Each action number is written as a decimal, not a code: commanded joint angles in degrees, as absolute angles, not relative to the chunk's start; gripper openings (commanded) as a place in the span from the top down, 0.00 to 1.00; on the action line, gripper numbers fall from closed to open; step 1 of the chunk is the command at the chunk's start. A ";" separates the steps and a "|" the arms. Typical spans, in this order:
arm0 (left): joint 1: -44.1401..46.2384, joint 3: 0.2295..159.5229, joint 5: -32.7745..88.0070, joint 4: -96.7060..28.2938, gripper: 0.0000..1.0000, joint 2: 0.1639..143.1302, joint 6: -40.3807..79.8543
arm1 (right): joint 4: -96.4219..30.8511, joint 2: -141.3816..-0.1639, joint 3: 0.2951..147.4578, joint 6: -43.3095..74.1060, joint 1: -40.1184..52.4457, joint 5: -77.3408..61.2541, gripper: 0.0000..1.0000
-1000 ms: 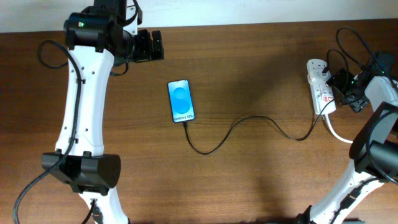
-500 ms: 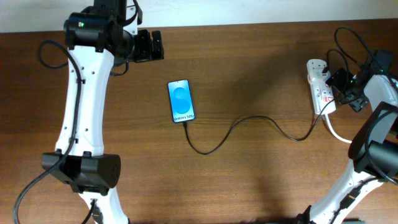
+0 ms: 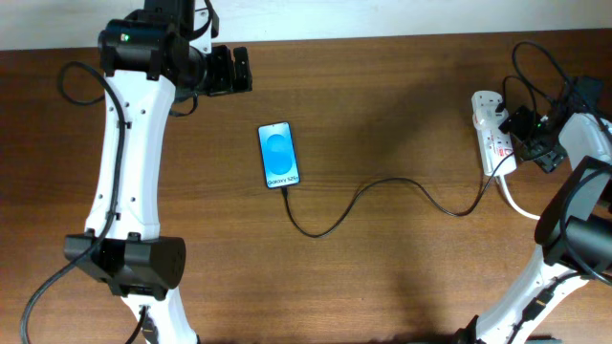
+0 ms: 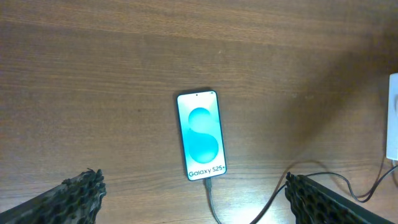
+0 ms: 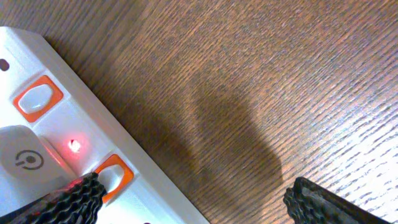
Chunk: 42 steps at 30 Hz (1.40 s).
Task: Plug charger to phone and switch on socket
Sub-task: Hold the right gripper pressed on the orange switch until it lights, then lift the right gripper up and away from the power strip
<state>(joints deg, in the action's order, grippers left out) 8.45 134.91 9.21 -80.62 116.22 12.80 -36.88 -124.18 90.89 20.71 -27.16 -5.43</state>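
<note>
The phone (image 3: 278,156) lies flat with its blue screen lit, and it also shows in the left wrist view as the phone (image 4: 201,135). The black charger cable (image 3: 382,182) runs from the phone's lower end to the white socket (image 3: 492,134); its plug tip (image 4: 208,183) sits in the phone's port. My left gripper (image 3: 229,70) hovers open, up and to the left of the phone. My right gripper (image 3: 526,132) is open at the socket. One of its fingers (image 5: 68,202) rests by an orange-framed switch (image 5: 112,174). A red light (image 5: 74,146) glows on the socket (image 5: 155,193).
The socket's thick white cord (image 3: 516,203) trails off toward the right arm's base. A second orange-framed switch (image 5: 37,98) sits further along the strip. The socket's edge (image 4: 393,124) shows at the right of the left wrist view.
The right gripper has shifted very slightly at the socket. The left arm, phone and cable have not moved.
</note>
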 commanded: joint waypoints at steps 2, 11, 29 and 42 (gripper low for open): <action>8.19 135.48 9.65 -80.66 0.00 114.93 12.27 | -38.57 -126.50 88.86 18.70 -23.77 -7.01 0.01; 8.19 135.48 9.63 -80.68 0.01 114.93 12.27 | -39.81 -125.78 92.95 18.92 -26.48 -6.83 0.01; 8.19 135.48 9.63 -80.68 0.01 114.93 12.27 | -62.48 -121.78 125.95 16.97 -37.12 -16.19 0.01; 8.19 135.48 9.63 -80.68 0.01 114.93 12.29 | -74.00 -103.04 137.01 6.52 -18.20 -17.58 0.02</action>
<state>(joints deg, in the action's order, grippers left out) 8.45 134.91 9.21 -80.66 116.22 12.80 -72.77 -107.50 135.76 8.95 -21.74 -16.73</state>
